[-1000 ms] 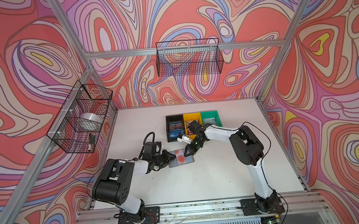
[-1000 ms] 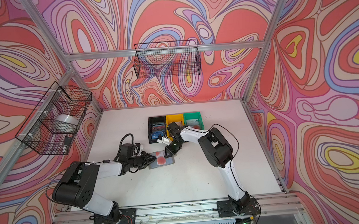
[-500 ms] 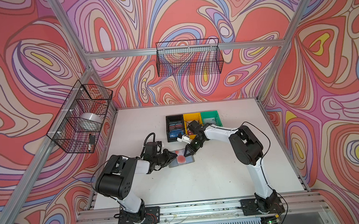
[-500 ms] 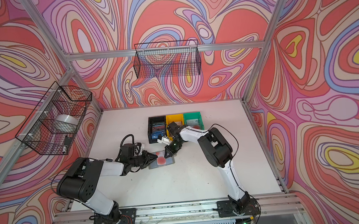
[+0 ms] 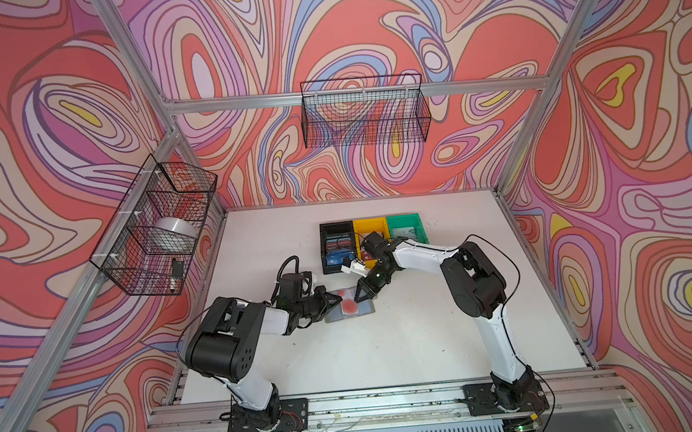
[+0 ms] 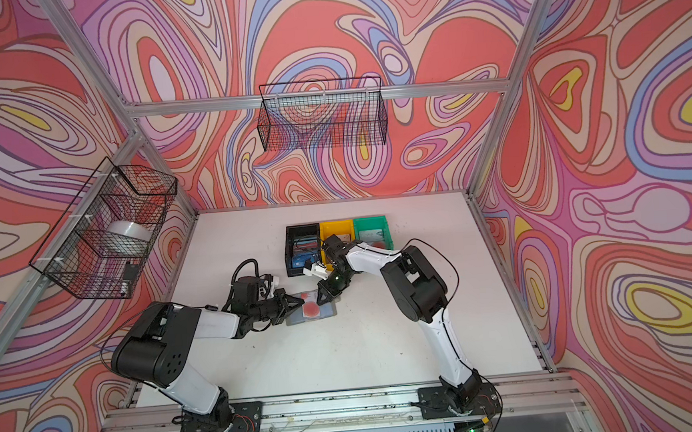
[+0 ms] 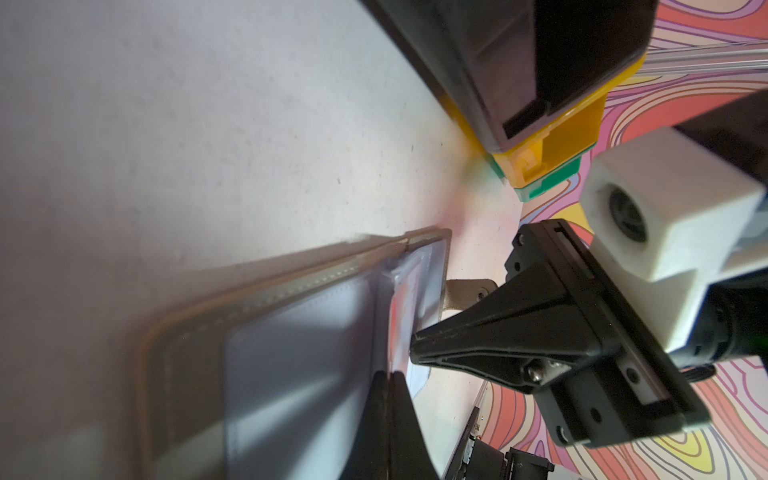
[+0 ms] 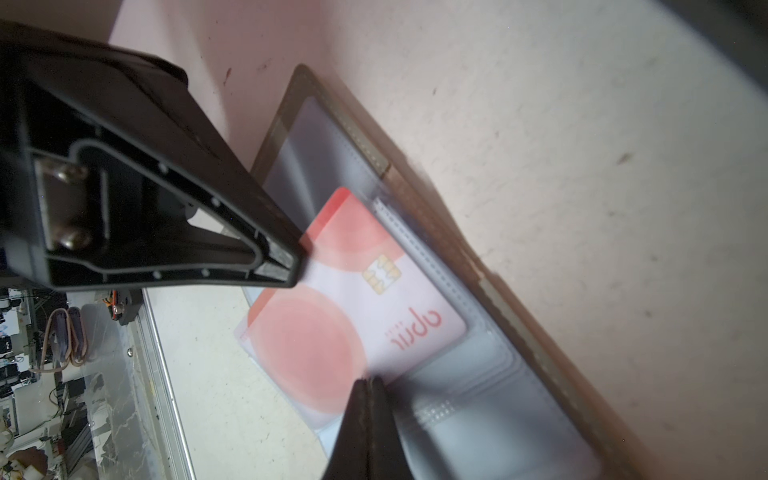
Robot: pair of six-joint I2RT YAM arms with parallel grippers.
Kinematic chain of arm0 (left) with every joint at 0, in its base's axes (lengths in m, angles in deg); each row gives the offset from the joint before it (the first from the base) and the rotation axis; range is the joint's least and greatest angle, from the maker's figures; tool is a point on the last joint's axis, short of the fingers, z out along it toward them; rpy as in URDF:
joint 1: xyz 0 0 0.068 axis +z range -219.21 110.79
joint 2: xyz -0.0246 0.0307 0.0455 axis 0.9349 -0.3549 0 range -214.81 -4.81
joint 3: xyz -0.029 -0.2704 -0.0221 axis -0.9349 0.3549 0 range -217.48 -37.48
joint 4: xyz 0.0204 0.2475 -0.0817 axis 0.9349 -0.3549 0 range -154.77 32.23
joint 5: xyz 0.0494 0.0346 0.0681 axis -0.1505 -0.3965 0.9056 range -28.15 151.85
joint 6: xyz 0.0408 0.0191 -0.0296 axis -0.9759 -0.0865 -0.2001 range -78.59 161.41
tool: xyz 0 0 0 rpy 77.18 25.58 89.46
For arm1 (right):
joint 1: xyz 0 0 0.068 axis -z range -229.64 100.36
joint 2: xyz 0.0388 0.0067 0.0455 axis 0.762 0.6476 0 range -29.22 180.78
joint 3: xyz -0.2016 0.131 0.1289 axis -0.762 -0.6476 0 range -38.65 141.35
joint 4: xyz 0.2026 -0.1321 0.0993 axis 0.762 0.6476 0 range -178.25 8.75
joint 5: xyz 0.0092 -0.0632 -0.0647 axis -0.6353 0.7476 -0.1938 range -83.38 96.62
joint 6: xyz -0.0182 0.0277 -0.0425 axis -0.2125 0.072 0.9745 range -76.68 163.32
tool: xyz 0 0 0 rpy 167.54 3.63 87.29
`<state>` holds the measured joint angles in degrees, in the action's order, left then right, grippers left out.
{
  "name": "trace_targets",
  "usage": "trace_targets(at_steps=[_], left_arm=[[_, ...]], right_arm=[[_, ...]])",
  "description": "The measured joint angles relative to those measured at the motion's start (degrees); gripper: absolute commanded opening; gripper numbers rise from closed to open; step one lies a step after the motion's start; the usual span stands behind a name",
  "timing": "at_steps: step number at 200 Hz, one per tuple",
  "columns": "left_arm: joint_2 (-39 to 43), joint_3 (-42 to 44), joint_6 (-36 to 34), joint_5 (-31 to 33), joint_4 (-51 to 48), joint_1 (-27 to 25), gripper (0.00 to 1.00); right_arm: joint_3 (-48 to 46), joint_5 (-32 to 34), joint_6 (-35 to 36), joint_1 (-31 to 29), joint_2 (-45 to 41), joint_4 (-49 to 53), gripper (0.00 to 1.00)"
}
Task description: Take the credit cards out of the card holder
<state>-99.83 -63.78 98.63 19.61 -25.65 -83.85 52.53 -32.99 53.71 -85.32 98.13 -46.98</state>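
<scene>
The grey card holder (image 5: pixel 365 310) (image 6: pixel 327 312) lies open on the white table, its translucent sleeves (image 8: pixel 478 399) (image 7: pixel 291 332) facing up. A pale credit card with round red blobs (image 5: pixel 350 306) (image 6: pixel 311 308) (image 8: pixel 374 299) sticks partly out of a sleeve. My left gripper (image 5: pixel 337 299) (image 7: pixel 390 376) is shut on that card's edge, coming in from the left. My right gripper (image 5: pixel 360 298) (image 8: pixel 368 380) is shut, with its tips pressed down on the sleeve at the card's other edge. A blue card (image 5: pixel 336 258) lies in the black bin.
Black (image 5: pixel 325 247), yellow (image 5: pixel 368 226) and green (image 5: pixel 405 223) bins stand in a row just behind the holder, with the right arm reaching over the yellow one. Wire baskets hang on the left wall (image 5: pixel 157 226) and the back wall (image 5: pixel 364 111).
The left gripper's jaws have closed on the card's edge and the left arm's elbow has shifted. The right gripper has stayed in place on the holder.
</scene>
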Motion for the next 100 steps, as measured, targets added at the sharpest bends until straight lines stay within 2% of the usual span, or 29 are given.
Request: trace_targets(at_steps=[100], left_arm=[[4.9, -0.4, -5.2, 2.3, -10.3, -0.1, 0.0]], right_arm=[[0.1, -1.0, -0.2, 0.0, 0.4, 0.1, 0.0]])
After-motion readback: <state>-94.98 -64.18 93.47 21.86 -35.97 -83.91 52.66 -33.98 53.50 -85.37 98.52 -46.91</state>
